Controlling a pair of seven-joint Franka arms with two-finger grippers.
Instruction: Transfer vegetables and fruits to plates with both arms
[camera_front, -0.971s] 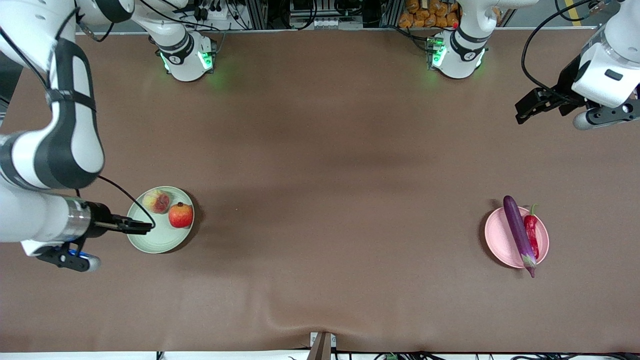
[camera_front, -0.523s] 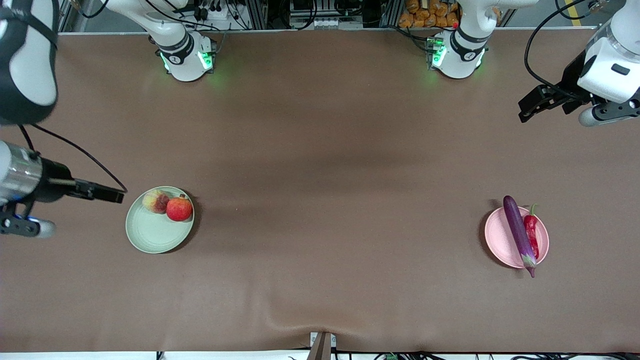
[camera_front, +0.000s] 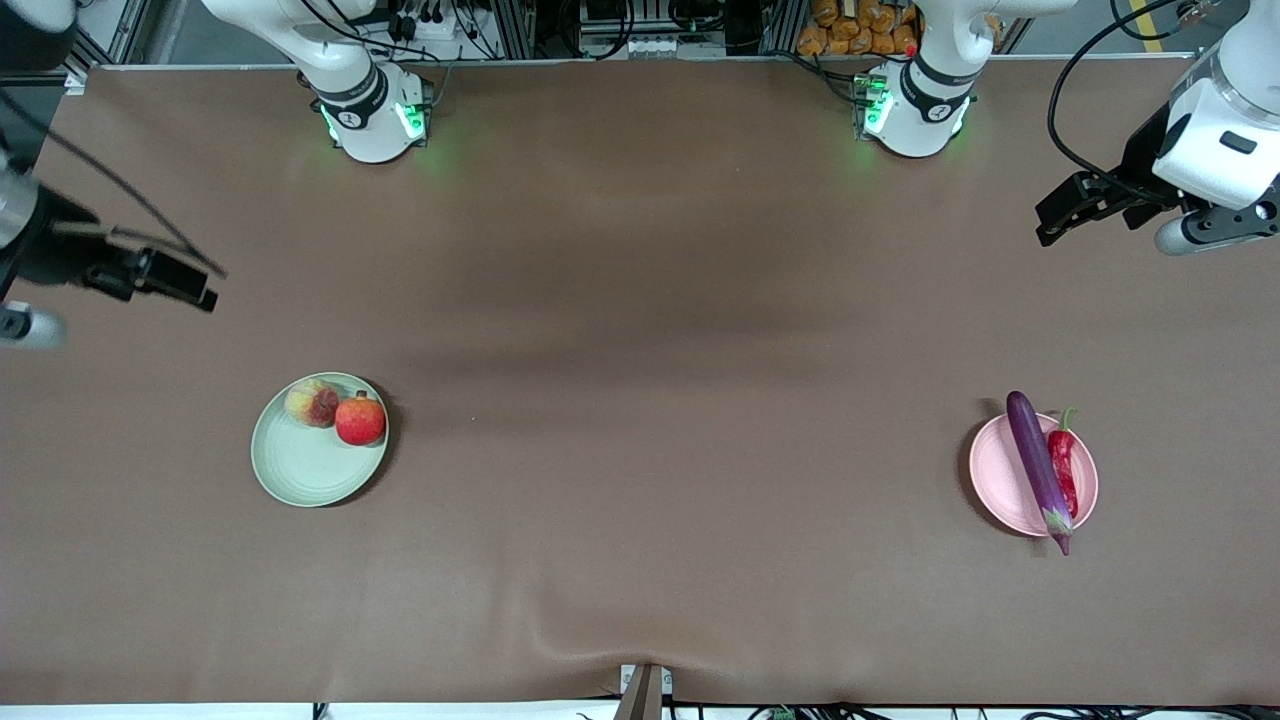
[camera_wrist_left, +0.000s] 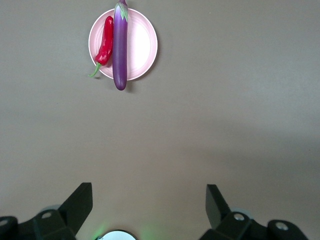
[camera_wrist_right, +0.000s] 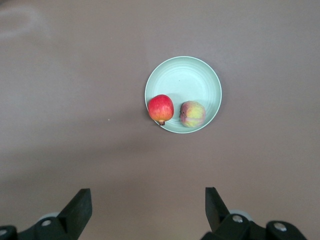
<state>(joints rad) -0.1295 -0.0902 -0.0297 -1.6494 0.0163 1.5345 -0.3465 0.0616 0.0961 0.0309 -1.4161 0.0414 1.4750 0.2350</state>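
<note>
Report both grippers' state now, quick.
Left gripper: jaws open, holding nothing, up over bare table at the left arm's end.
Right gripper: jaws open, holding nothing, up over bare table at the right arm's end.

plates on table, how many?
2. Green plate toward the right arm's end, holding peach and red fruit; pink plate toward the left arm's end, holding eggplant and chili.

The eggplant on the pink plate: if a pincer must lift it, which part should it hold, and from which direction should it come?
Probably the middle of the eggplant, from straight above, fingers closing across its narrow width. It lies long and slim over the pink plate, both ends overhanging the rim, so a mid grip should balance it. The red chili pepper lies close alongside, leaving little room for that finger.
</note>
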